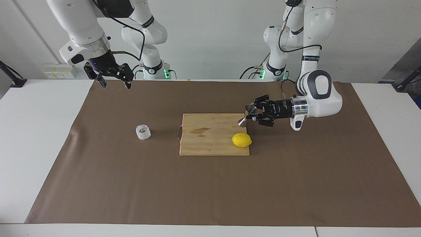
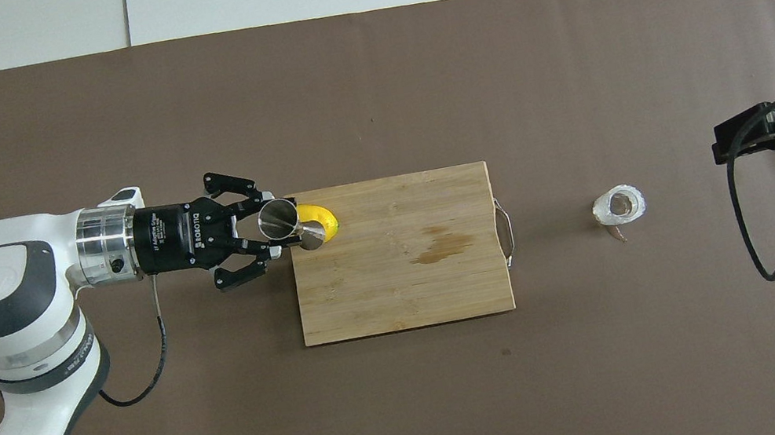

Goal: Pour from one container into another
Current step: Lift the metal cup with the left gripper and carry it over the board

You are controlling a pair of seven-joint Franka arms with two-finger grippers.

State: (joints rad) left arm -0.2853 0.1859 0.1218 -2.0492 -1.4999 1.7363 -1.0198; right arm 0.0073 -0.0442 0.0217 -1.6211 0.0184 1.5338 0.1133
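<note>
My left gripper (image 1: 254, 114) (image 2: 273, 231) lies level and is shut on the waist of the steel jigger (image 1: 246, 116) (image 2: 281, 219). The jigger is tilted over the edge of the wooden board (image 1: 213, 146) (image 2: 385, 294) at the left arm's end. The whitish translucent cup (image 1: 143, 132) (image 2: 618, 206) stands upright on the brown mat beside the board's handle end, toward the right arm's end. My right gripper (image 1: 115, 82) (image 2: 732, 143) hangs open in the air over the mat at that end, apart from the cup and holding nothing.
A yellow lemon (image 1: 241, 140) (image 2: 325, 218) lies on the board, just under the jigger in the overhead view. A wet stain (image 1: 200, 131) (image 2: 444, 246) marks the board's middle. The brown mat (image 1: 296, 184) covers most of the white table.
</note>
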